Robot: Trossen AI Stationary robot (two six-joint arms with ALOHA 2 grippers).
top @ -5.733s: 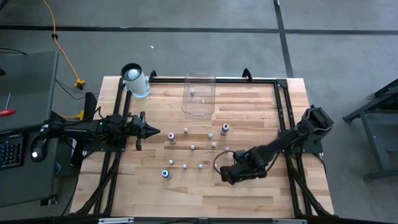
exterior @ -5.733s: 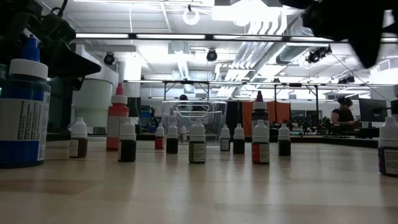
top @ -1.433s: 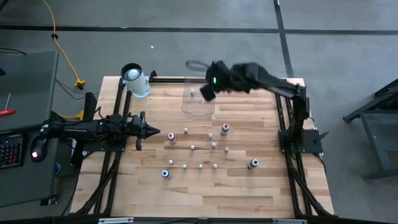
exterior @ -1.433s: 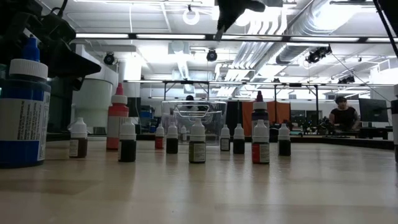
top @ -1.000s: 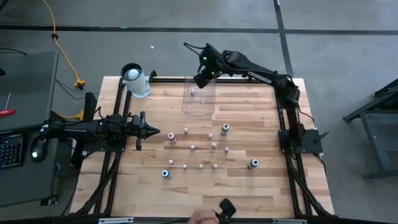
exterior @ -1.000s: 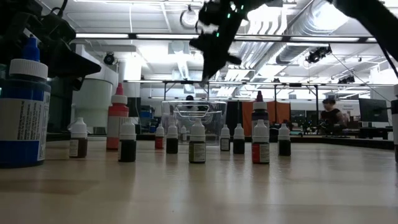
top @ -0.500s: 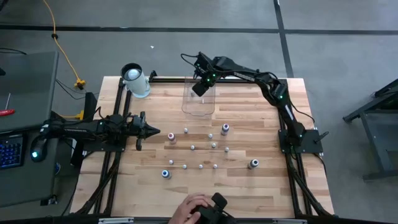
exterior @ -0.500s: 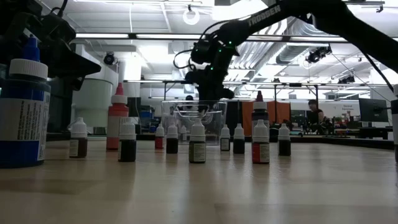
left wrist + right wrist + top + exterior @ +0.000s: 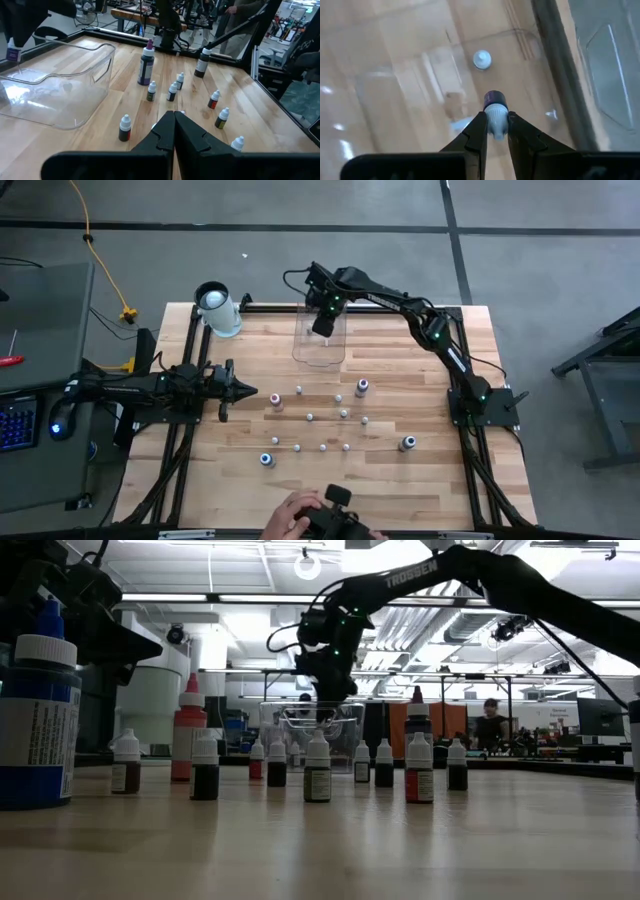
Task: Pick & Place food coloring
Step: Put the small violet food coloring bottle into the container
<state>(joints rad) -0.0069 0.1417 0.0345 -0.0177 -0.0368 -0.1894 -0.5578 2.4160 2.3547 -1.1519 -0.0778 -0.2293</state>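
Food coloring bottle (image 9: 494, 111), white-capped, purple, clamped in right pincer (image 9: 494, 131)

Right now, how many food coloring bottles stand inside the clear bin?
1: a white-capped bottle stands on the bin floor. The right hand holds a second, white-capped purple bottle over the bin; others may be hidden.

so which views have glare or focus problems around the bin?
Right wrist view: window reflections wash over the clear bin floor, though the gripped bottle reads fine. Low view: bright ceiling lights, near blue bottle looms large. High view: evenly lit.
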